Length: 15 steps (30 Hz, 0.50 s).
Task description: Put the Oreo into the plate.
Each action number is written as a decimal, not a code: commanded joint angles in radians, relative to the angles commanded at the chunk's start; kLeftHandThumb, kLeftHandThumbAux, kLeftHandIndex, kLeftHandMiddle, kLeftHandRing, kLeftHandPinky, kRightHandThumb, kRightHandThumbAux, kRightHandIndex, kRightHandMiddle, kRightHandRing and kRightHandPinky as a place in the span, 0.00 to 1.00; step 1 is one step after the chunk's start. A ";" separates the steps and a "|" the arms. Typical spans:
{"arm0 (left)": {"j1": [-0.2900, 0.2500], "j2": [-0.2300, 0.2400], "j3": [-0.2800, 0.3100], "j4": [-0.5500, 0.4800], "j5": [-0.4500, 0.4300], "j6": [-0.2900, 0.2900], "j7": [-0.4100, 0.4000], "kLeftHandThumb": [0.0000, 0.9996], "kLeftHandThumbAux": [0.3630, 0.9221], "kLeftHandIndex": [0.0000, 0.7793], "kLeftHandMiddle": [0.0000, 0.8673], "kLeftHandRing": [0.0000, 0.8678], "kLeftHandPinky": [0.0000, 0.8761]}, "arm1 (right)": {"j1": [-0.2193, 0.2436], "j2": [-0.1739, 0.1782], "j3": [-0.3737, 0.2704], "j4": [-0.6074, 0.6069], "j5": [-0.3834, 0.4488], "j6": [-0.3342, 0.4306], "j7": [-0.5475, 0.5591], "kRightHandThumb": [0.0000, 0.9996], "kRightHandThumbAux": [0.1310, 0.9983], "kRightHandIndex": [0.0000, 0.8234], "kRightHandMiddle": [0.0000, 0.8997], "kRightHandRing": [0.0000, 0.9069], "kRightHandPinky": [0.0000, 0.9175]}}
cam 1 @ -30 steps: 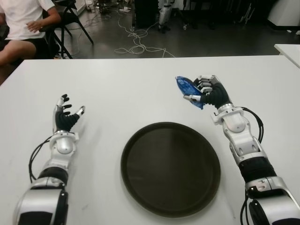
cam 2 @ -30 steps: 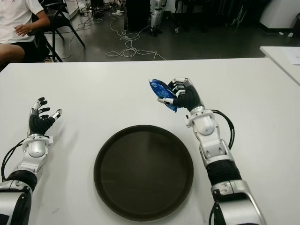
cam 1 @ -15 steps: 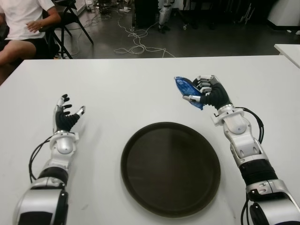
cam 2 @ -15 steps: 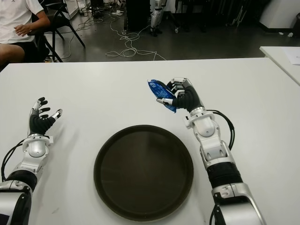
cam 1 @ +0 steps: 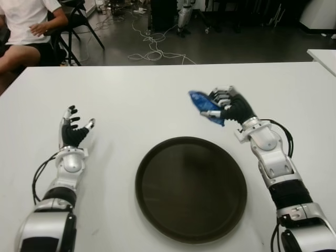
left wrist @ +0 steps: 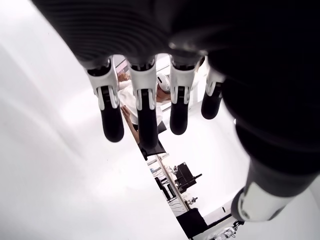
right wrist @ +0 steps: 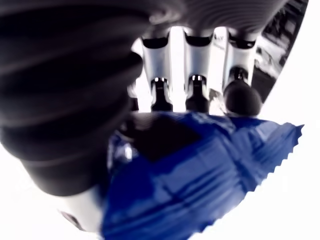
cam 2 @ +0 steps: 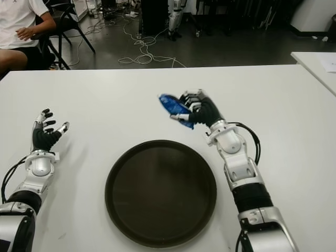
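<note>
Your white counter (cam 1: 157, 89) is carrying 1 dark round plate (cam 1: 191, 187), with cables trailing over the floor behind. Your right hand (cam 1: 230, 106) is pinching the blue Oreo packet (cam 1: 205, 105) in curled fingers, holding it above the counter just beyond the plate's far right rim. Your left hand (cam 1: 73, 131) is showing left of the plate, fingers spread and gripping nothing.

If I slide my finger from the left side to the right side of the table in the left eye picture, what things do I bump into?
Left robot hand, open and empty → dark round plate → blue Oreo pack → right robot hand gripping that pack, above the table beyond the plate's far right edge.
</note>
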 joint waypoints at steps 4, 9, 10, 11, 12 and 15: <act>0.000 0.001 -0.002 -0.001 0.002 0.003 0.002 0.26 0.63 0.13 0.19 0.22 0.23 | 0.008 -0.006 0.024 -0.047 -0.022 0.053 0.021 0.17 0.84 0.92 0.92 0.93 0.90; -0.001 0.002 -0.005 -0.001 0.006 0.007 0.006 0.25 0.63 0.12 0.20 0.22 0.24 | 0.018 -0.015 0.051 -0.077 -0.017 0.080 0.071 0.15 0.84 0.92 0.92 0.93 0.90; -0.001 0.003 -0.007 0.000 0.008 0.008 0.007 0.25 0.62 0.12 0.20 0.23 0.26 | 0.019 -0.017 0.057 -0.079 -0.009 0.081 0.092 0.14 0.84 0.93 0.93 0.93 0.90; -0.001 0.005 -0.008 0.000 0.011 0.008 0.009 0.24 0.61 0.12 0.20 0.23 0.26 | 0.020 -0.019 0.065 -0.081 -0.002 0.083 0.113 0.13 0.84 0.93 0.93 0.93 0.91; -0.001 0.006 -0.010 0.000 0.012 0.008 0.010 0.24 0.61 0.12 0.20 0.23 0.26 | 0.020 -0.020 0.068 -0.083 0.003 0.084 0.126 0.12 0.84 0.93 0.93 0.94 0.91; 0.000 0.007 -0.013 0.000 0.017 0.006 0.013 0.23 0.62 0.13 0.20 0.23 0.26 | 0.020 -0.024 0.077 -0.087 0.012 0.086 0.158 0.11 0.84 0.94 0.94 0.94 0.92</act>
